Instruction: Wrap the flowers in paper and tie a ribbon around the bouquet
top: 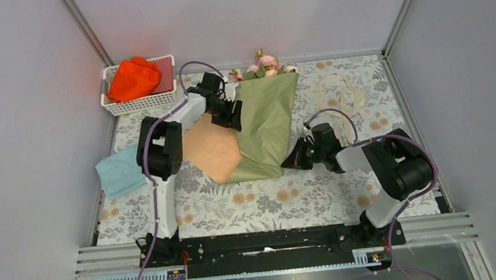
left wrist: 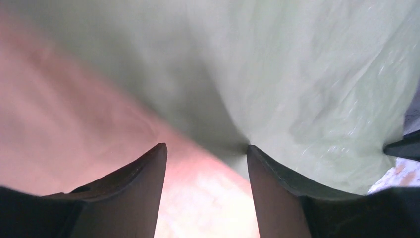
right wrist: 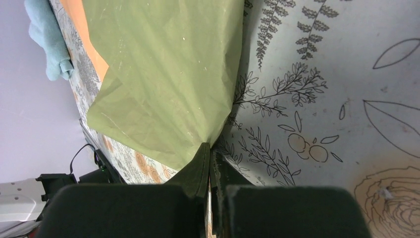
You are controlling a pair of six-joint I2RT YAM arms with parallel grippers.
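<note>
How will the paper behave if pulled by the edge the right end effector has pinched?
Probably floppy: the paper creases toward the right end effector instead of lying flat. Likely light and thin; its peach flap lies limp on the tablecloth. It might tear at the pinch, where wrinkles gather.

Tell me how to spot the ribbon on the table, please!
Start at the table with the flowery cloth. Find the big green paper in the middle, then look just to its right, near the far edge. The ribbon is the long, skinny cream strip lying in loose loops, much thinner and paler than anything around it.
</note>
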